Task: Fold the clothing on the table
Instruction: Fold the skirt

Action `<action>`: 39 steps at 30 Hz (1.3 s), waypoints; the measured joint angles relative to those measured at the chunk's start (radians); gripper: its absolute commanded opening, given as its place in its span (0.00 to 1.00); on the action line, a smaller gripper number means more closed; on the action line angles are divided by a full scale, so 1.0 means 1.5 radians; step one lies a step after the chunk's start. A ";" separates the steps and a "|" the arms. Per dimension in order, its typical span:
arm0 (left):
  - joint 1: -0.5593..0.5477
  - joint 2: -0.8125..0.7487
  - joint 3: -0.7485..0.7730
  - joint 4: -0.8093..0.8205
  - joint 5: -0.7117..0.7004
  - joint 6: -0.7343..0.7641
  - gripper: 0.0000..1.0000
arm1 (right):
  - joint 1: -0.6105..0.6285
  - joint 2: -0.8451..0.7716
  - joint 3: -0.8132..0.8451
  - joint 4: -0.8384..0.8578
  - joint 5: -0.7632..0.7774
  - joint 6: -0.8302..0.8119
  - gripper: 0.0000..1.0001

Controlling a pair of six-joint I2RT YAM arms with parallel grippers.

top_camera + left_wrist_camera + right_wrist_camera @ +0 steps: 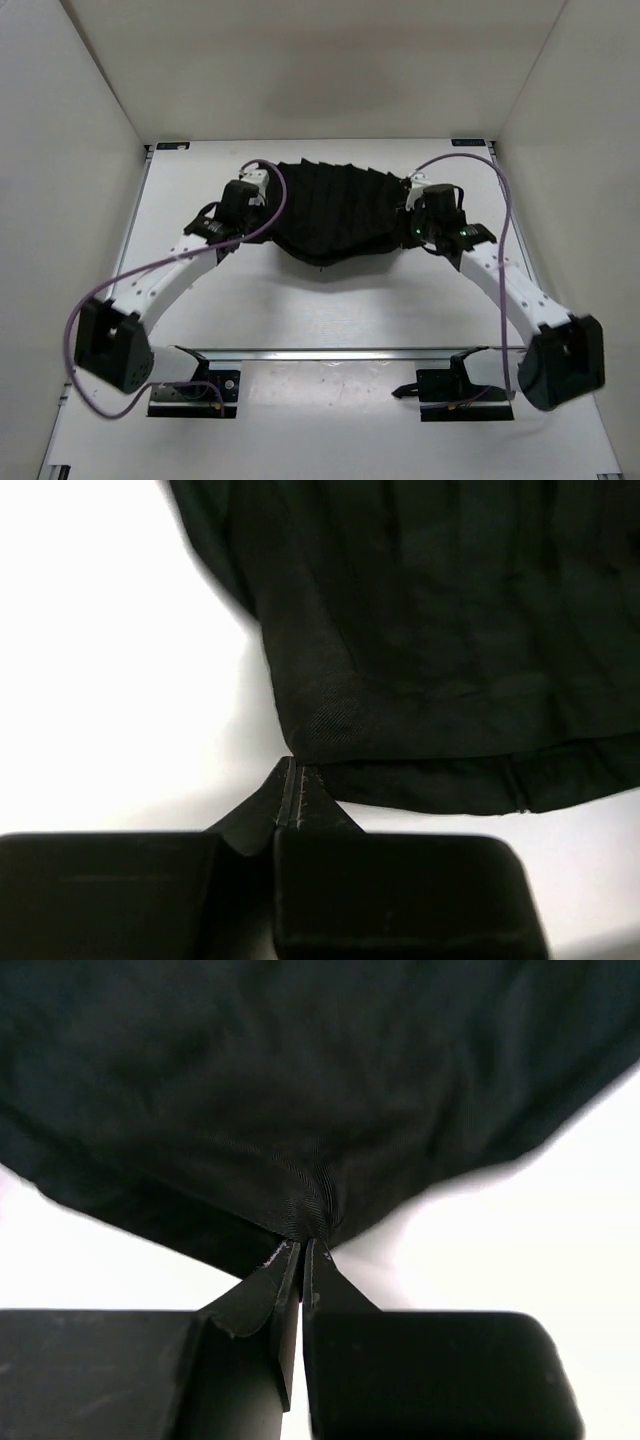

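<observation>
**Pleated black garment (335, 205) pinched at both ends**

Arm bases sit at the near edge of the table (300, 310); both arms reach away and angle inward, so each wrist meets one side end of the garment.

Left gripper (292, 764): jaws fully closed; the tips meet right on the hem corner; only a sliver of fabric is in the bite, so I read it as a thin hold.

Right gripper (302, 1246): jaws fully closed; fabric is bunched into a pucker at the tips, with wrinkles fanning out from it; a firmer, deeper pinch than the left.

The garment is held up over the far half of the table, between the two grippers, pleats running near to far; its near edge bows toward the bases in the middle; my read is that the ends are raised and the middle sags, which fits a two-point hold for carrying one edge over into a fold. Matching grips make sense: the edge stays taut and the fold line stays straight. Risk, as a judgement: the left corner could slip out under a pull.

Writing: none readable; no brand or label shows on the garment, grippers or arms; only small black marks (172, 146) at the table's corners.
</observation>
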 measured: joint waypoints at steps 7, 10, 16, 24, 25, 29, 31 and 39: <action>-0.032 -0.188 -0.012 -0.072 -0.008 -0.024 0.00 | 0.004 -0.146 0.004 -0.048 0.013 0.024 0.00; 0.022 -0.156 0.032 -0.061 -0.004 -0.018 0.00 | -0.047 -0.083 0.047 -0.035 -0.010 0.026 0.00; 0.066 0.139 0.194 -0.012 0.025 -0.004 0.00 | -0.085 0.141 0.135 0.006 -0.046 0.021 0.00; 0.060 0.373 0.256 -0.016 0.041 -0.001 0.00 | -0.094 0.260 0.147 0.010 -0.069 0.037 0.00; 0.062 0.381 0.261 -0.021 0.043 -0.001 0.00 | -0.094 0.258 0.143 0.011 -0.073 0.040 0.00; 0.078 0.393 0.286 -0.027 0.050 -0.002 0.00 | -0.094 0.228 0.101 0.010 -0.083 0.059 0.00; 0.083 0.393 0.301 -0.026 0.051 -0.001 0.00 | -0.093 0.198 0.086 -0.002 -0.090 0.069 0.01; 0.091 0.360 0.300 -0.025 0.049 0.005 0.00 | -0.061 0.071 0.092 -0.014 -0.095 0.091 0.00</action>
